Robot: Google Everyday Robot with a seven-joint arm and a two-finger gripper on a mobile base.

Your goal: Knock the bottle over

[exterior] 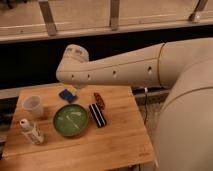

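Bottle (31, 131): white, rounded cap, speckled label. It sits near the front-left corner of the desk (117, 145) and looks to be standing, cap uppermost, so the task is not yet done.

Gripper (79, 87): only a pale stub shows under the wrist end of my arm (115, 70), over the back part of the desk, just above the blue block (67, 95). Whether it is wide or narrow I cannot tell. It holds nothing that I can see.

Key relation: from the gripper the bottle lies toward the left of the view and toward the front edge, well apart, diagonally across the desk. Its long axis runs up and down. My judgement is that a sideways push high on the body, near the cap, would tip it, while a push low down might only slide it.

Neighbours on the path:
- translucent cup (33, 105), behind the bottle and near it, roughly on the diagonal from the gripper;
- green bowl (71, 120), to the right of the bottle, apart from it;
- dark bar (97, 115) and red packet (99, 100), right of the bowl, off the path.

Risk, as I judge it: a straight diagonal approach could clip the cup first. Coming in over the bowl and sweeping leftward looks cleaner.
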